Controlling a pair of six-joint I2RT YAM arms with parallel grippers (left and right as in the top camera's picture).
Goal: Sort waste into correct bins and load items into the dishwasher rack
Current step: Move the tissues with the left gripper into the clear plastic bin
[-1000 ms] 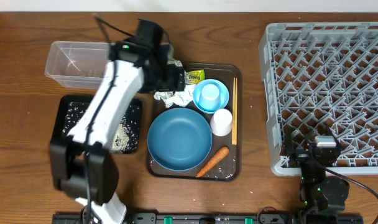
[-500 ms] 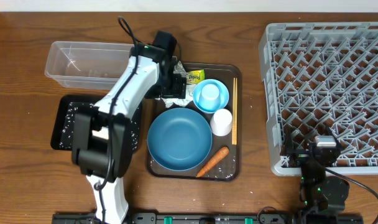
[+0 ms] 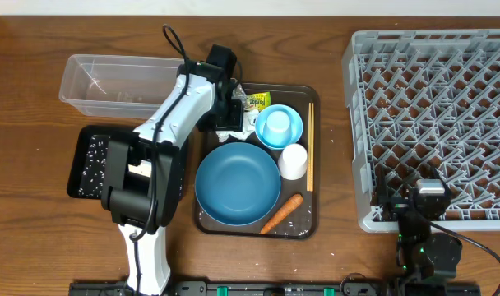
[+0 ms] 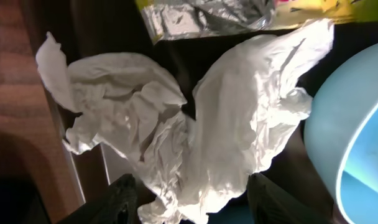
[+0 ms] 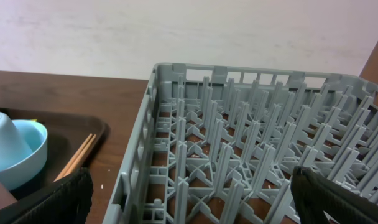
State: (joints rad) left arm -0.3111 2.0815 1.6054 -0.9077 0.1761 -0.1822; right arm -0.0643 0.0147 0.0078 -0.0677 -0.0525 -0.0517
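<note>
At the wrist view's bottom edge, the left gripper [image 4: 195, 202] stood spread astride the crumpled white paper [image 4: 176, 118]. A low, centred close seemed wisest (sparing the wrapper [image 4: 239, 12] above).

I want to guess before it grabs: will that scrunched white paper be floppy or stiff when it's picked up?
Probably floppy and very light: the crumpled white paper is a thin, creased sheet with loose flaps. It will likely squash between the left fingers, and a flap may dangle or brush the yellow-green wrapper.
</note>
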